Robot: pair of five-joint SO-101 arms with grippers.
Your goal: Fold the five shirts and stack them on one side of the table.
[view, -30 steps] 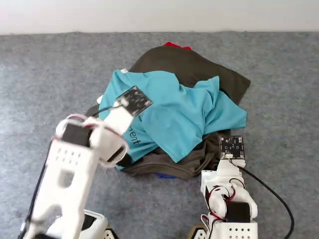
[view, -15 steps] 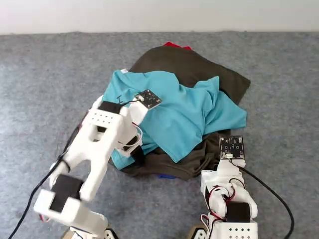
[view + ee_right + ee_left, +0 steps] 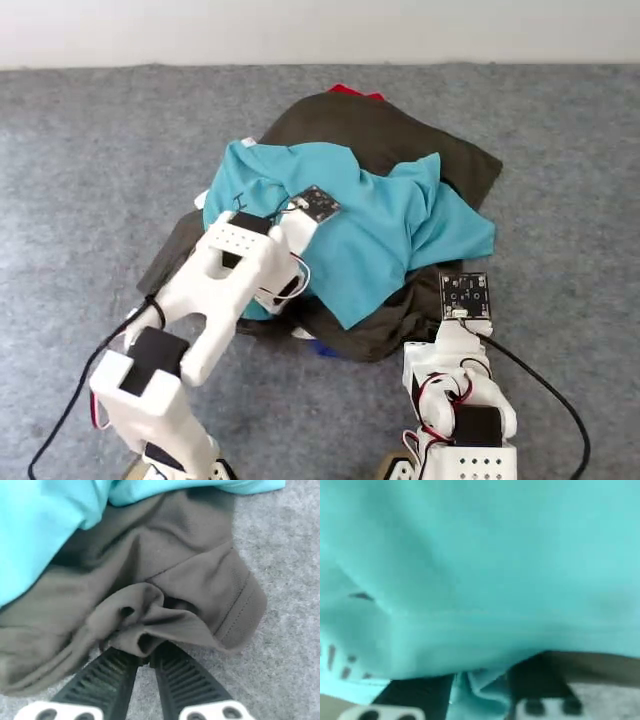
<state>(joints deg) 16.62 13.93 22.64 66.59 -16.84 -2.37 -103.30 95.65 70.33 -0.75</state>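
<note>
Nearest you, your right hand is shut on nothing, just by a fold of the dark shirt at the heap's near edge. Your left hand is sunk in the teal shirt atop the heap, mid-table; its grip you cannot tell. A red shirt peeks out farthest.

red shirt mostly hidden under dark shirt, blue shirt nearly buried

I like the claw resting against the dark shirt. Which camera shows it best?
The right wrist view: the right claw sits empty against the dark shirt up close. The high view shows it under the teal shirt; the left wrist view, maybe a sliver.
</note>
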